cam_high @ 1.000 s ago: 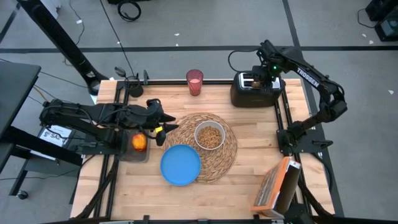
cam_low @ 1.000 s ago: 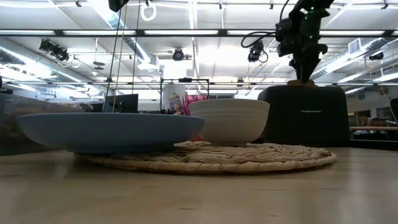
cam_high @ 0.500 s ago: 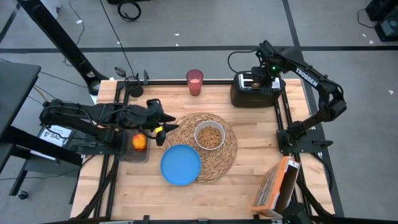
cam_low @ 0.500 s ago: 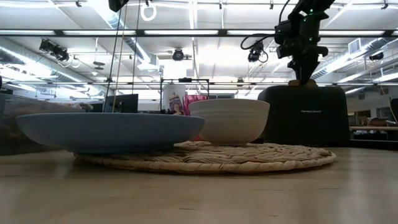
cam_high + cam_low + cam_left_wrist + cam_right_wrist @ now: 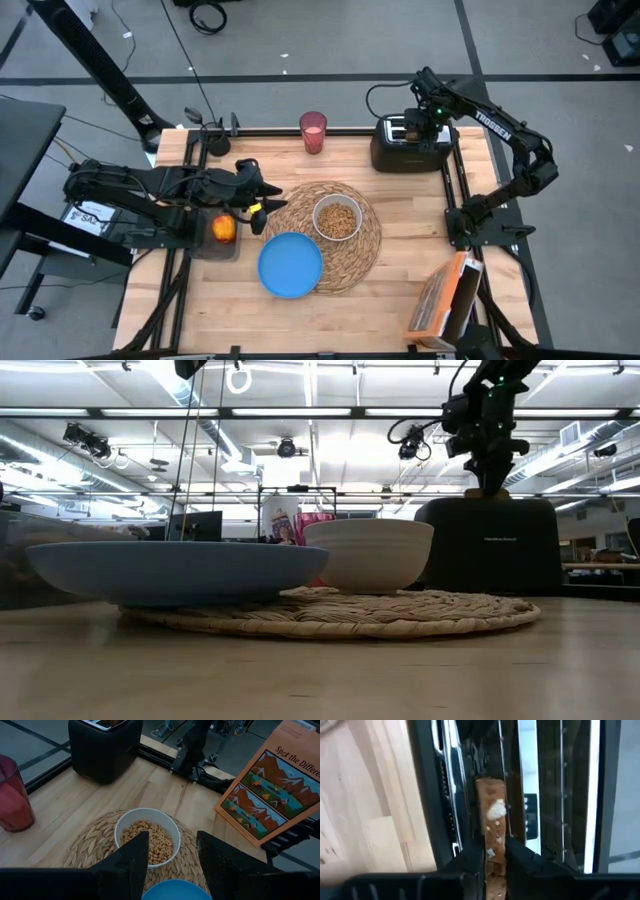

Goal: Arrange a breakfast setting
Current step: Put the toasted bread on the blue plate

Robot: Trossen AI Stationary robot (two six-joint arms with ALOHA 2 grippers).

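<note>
The toast slice (image 5: 491, 820) stands on edge in a slot of the black toaster (image 5: 408, 145), a thin, pale-brown slab with a rough crust and whitish specks. The right gripper (image 5: 494, 851) is over the slot with its two dark fingers (image 5: 470, 857) pressed against both flat faces of the slice, clamped on it. The toaster is a smooth, boxy block at the far right corner of the pale wooden bench (image 5: 400, 260), with metal wire guides showing inside its slots.

Toward the middle of the bench lies the round woven straw placemat (image 5: 365, 250), coarse and coiled. On it sits the small white bowl (image 5: 338, 218), smooth and round, filled with tan cereal rings. The blue round plate (image 5: 291, 265), shallow and matte, overlaps the mat's near-left edge. The pink cup (image 5: 313, 132), translucent and tapered, stands at the far edge of the bench.

The left gripper (image 5: 262, 206) hovers at the mat's left edge, its fingers (image 5: 130, 862) partly apart and holding nothing. Just beside it, the red apple (image 5: 224, 230) rests in a dark tray. The orange cereal box (image 5: 448, 300), flat-sided cardboard, stands at the near right corner.
</note>
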